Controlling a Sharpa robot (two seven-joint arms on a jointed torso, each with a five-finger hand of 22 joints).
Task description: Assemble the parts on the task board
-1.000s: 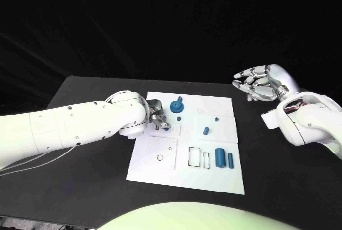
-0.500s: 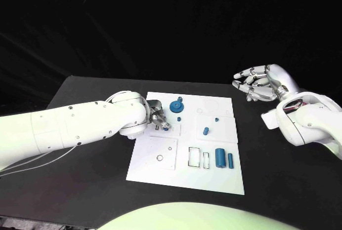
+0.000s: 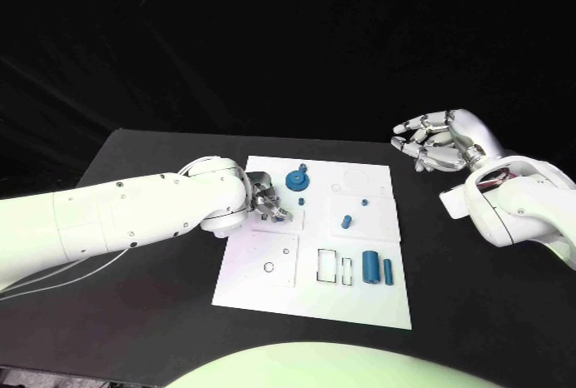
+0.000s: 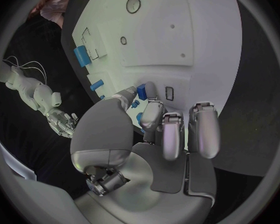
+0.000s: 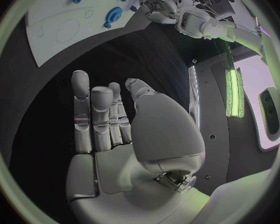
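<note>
1. So, the left hand [image 3: 266, 201] is hovering low over the left edge of the board [image 3: 270, 290], fingers [image 4: 154, 112] reaching down and pinching a small blue part [image 4: 141, 91] against the thumb, above the board surface.
2. The right hand [image 3: 438, 142] is hanging off the board's far right corner, over the black table [image 3: 144, 321], fingers loosely curled and holding nothing.
3. A round blue gear [image 3: 296, 181] is sitting near the board's far edge, just beside the left hand.
4. A small blue peg [image 3: 347, 221] is standing mid-board, with another tiny blue piece [image 3: 363, 204] near it.
5. A blue cylinder [image 3: 372, 265] and a slim blue bar [image 3: 388, 270] are lying side by side near the board's right edge, next to outlined rectangular slots [image 3: 326, 266].
6. A small ring outline [image 3: 270, 266] is showing on the near-left panel of the board.
7. In the right wrist view the palm is facing the table, with the gear on the board ahead of the fingertips.
</note>
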